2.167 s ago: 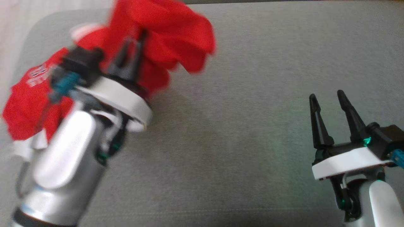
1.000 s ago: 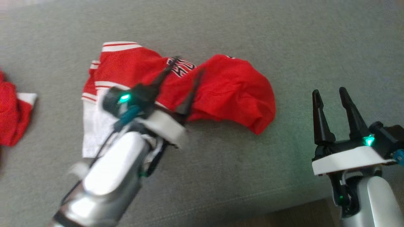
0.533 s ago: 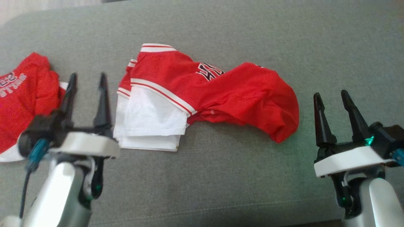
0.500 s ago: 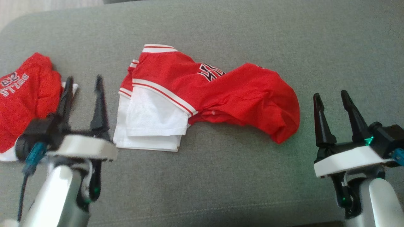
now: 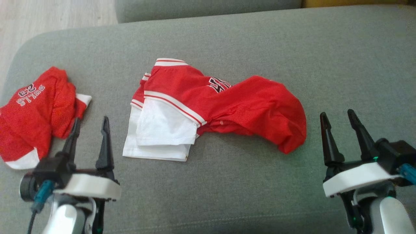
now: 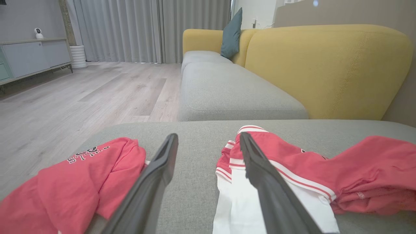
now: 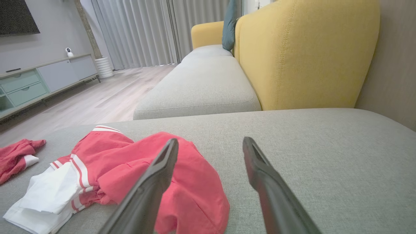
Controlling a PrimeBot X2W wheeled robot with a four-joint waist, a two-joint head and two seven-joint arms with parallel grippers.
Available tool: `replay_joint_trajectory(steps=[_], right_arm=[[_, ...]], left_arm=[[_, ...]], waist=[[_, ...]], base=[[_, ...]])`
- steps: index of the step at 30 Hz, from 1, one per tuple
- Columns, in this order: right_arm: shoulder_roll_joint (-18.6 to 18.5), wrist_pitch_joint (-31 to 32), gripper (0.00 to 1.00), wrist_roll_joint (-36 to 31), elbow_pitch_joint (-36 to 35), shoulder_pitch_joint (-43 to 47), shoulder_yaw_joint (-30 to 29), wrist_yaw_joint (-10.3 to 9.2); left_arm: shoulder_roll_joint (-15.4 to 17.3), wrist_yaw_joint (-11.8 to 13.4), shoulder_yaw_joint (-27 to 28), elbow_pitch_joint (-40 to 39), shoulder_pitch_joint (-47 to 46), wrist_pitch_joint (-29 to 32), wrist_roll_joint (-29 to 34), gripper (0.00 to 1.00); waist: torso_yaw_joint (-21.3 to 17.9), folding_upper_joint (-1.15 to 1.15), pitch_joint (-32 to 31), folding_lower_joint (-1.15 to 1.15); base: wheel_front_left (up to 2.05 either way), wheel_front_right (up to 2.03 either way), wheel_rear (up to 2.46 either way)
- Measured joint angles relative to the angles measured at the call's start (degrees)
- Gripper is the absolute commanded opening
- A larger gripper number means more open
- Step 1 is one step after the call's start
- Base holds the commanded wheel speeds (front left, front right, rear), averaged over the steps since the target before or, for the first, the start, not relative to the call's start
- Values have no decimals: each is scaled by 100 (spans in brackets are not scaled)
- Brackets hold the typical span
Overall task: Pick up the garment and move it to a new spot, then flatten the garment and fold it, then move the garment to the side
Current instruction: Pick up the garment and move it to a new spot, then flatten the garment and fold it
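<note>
Red garment (image 5: 234, 104) crumpled, both end effectors empty

The garment (image 5: 234, 107) lies on the seat cushion (image 5: 227, 195); a second garment (image 5: 35, 113) lies left of it, a farther cushion (image 5: 195, 8) behind it.

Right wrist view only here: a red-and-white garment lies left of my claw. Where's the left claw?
Observer: The left claw is open and empty, over the grey cushion, between that garment and the second red garment.
Operator: Second one is the scrap at my left edge?
Observer: Yes. It is a crumpled jersey with white lettering, BULLS and a number.
Operator: Any print on mine?
Observer: Yes, black lettering near its middle, partly tucked into a fold.
</note>
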Motion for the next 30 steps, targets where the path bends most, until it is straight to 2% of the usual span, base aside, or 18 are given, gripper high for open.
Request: replay_joint_trajectory(steps=[9,30], right_arm=[[1,75,100,9,-49,303,30,0],[1,149,100,8,-121,305,52,0]], left_arm=[[-47,-49,11,-35,397,0,104,100],[-53,-90,-29,59,397,0,186,100]], waist=[[-60,0,-215,0],[-52,0,-162,0]], base=[[0,0,0],[0,0,0]])
